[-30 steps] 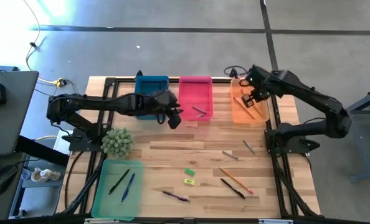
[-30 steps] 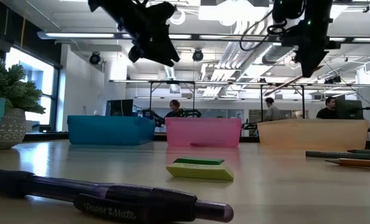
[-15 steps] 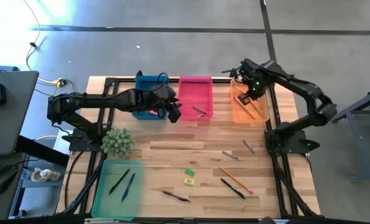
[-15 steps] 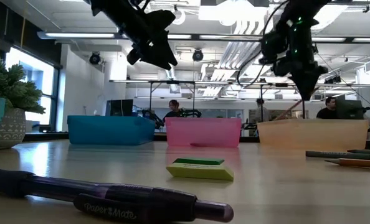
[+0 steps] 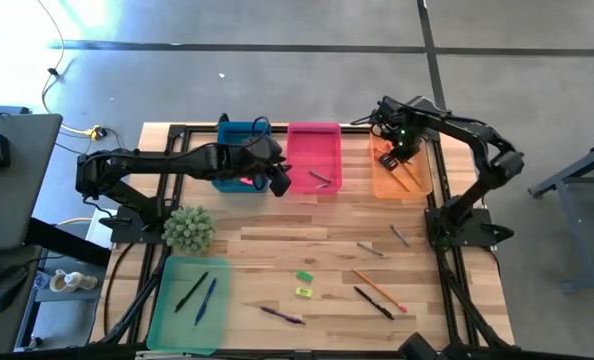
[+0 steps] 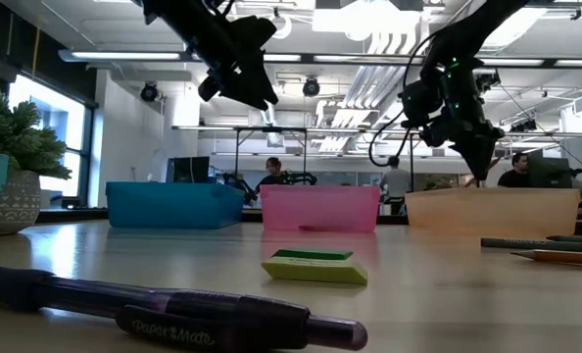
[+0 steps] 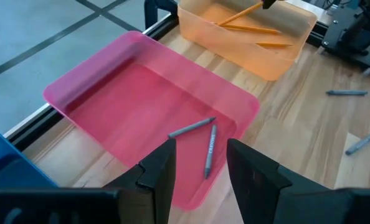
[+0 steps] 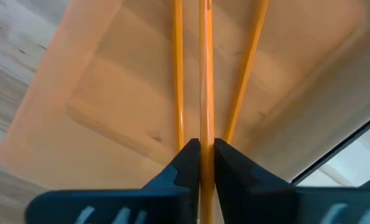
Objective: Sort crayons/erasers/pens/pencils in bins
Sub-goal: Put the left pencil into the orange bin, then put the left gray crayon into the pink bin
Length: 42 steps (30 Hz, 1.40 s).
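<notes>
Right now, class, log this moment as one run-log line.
right gripper: pencil between fingers, over orange bin | left gripper: open, empty, over pink bin

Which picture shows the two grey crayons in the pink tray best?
The left wrist view: the two short grey crayons lie large inside the pink plastic tray. The high view shows them tiny; the low view hides them behind the tray wall; the right wrist view misses them.

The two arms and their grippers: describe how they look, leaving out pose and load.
Both arms are dark, nearly black, built of jointed segments with black cables looping along them. The left gripper ends in two dark, blocky, angular fingers. The right gripper has two dark fingers tapering to narrow tips. A small green light glows near the right arm's wrist. No markings are readable.
</notes>
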Each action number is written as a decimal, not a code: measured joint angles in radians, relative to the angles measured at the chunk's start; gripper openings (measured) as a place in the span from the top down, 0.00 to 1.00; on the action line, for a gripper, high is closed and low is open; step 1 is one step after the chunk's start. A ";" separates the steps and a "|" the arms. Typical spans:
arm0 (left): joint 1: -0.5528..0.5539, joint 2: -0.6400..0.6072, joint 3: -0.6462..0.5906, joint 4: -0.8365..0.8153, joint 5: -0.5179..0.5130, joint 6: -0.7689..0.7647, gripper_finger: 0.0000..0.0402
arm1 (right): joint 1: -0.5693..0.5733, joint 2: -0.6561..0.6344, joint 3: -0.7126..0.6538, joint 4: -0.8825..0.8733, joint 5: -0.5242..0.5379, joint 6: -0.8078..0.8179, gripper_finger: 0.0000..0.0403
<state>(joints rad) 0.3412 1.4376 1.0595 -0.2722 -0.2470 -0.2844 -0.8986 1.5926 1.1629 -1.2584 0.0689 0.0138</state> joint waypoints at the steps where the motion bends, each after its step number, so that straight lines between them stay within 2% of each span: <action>1: 0.000 0.000 0.000 0.000 0.000 0.000 0.68 | 0.002 0.000 0.000 0.001 -0.001 -0.011 0.91; 7: 0.000 0.000 0.000 -0.003 -0.001 0.000 0.66 | 0.002 -0.005 0.000 -0.002 0.023 0.009 0.73; 11: 0.000 0.000 0.000 -0.055 -0.009 0.000 0.63 | 0.002 -0.020 0.000 -0.011 0.029 0.038 0.65; 17: 0.000 -0.002 0.001 -0.158 -0.028 -0.034 0.54 | 0.013 -0.109 0.000 -0.016 0.018 0.057 0.63; 22: 0.000 -0.003 0.055 -0.274 -0.028 -0.026 0.48 | 0.058 -0.213 0.000 -0.015 -0.084 0.096 0.65; 26: 0.000 -0.003 0.093 -0.335 -0.009 0.016 0.46 | 0.136 -0.281 0.000 -0.016 -0.104 0.171 0.65; 34: -0.038 -0.003 0.136 -0.477 0.121 0.016 0.46 | 0.385 -0.325 0.000 -0.024 -0.123 0.278 0.65; 42: -0.170 -0.003 0.135 -0.598 0.109 0.000 0.47 | 0.643 -0.322 0.000 -0.016 -0.103 0.438 0.65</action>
<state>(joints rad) 0.1716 1.4342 1.1950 -0.8702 -0.1377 -0.2848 -0.2551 1.2703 1.1629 -1.2743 -0.0338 0.4519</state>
